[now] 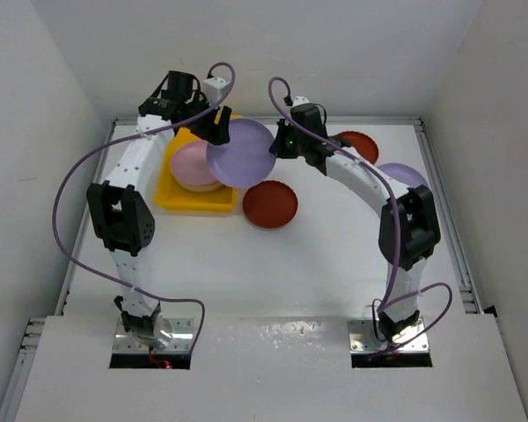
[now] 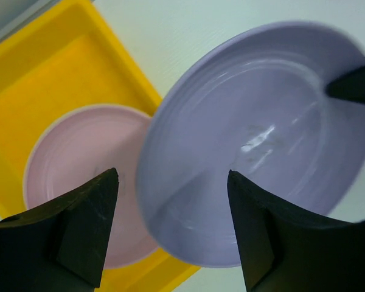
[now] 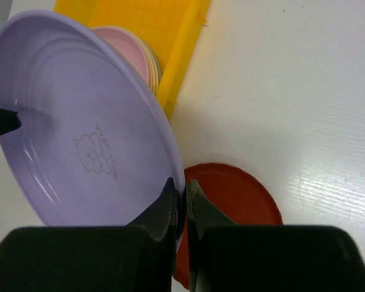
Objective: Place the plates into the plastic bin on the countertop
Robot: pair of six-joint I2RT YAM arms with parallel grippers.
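A lilac plate (image 1: 240,151) (image 3: 85,134) hangs tilted over the right rim of the yellow plastic bin (image 1: 180,198) (image 2: 48,67). My right gripper (image 1: 279,145) (image 3: 182,193) is shut on its right rim. My left gripper (image 1: 216,132) (image 2: 173,182) stands open at the plate's left edge, with its fingers apart on either side of the rim. A pink plate (image 1: 194,167) (image 2: 79,176) lies in the bin on a small stack. On the white countertop (image 1: 317,255), a dark red-brown plate (image 1: 270,204) (image 3: 231,201) lies just right of the bin.
A second red-brown plate (image 1: 358,144) and another lilac plate (image 1: 403,174) lie at the back right, partly behind the right arm. Metal rails (image 1: 444,220) edge the countertop, and white walls close in on three sides.
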